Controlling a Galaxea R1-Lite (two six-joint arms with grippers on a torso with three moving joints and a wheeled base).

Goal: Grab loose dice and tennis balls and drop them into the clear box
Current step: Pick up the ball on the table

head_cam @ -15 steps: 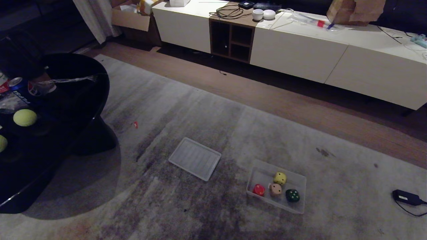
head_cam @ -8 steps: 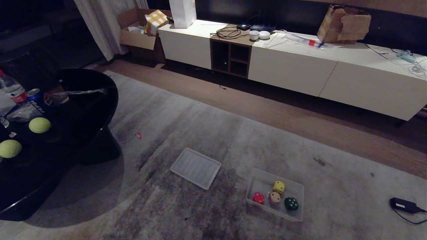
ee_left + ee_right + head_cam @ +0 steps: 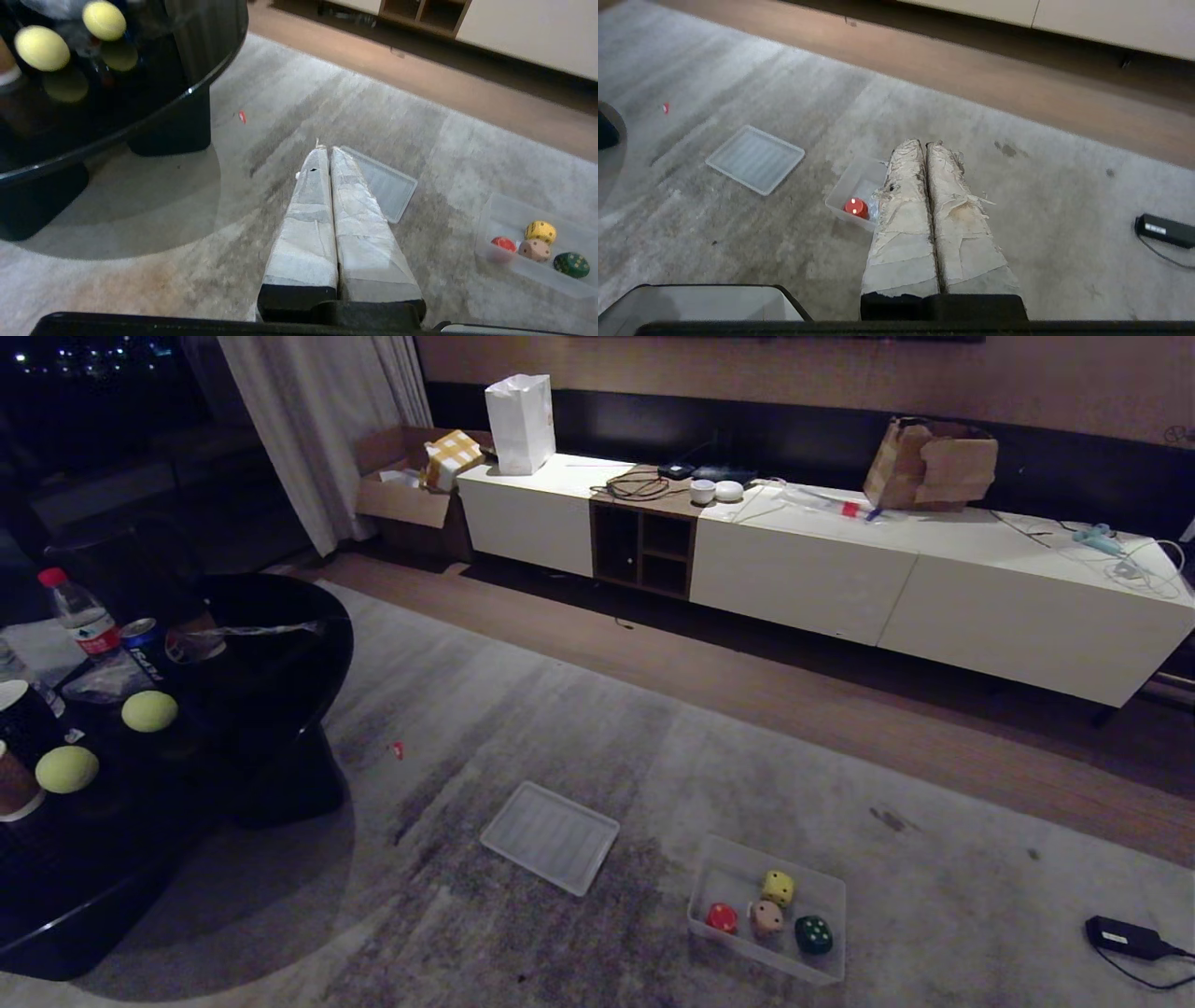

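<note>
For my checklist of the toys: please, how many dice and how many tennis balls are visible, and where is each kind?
Dice, in the clear box: 4, namely red, tan, yellow, dark green
Tennis balls, on the black table: 2, and
Total: 6

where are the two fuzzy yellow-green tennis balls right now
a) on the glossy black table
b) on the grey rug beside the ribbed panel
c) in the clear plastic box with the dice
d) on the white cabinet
a: both fuzzy yellow-green tennis balls sit on the glossy black table, while the clear plastic box on the rug holds only four dice.
</note>
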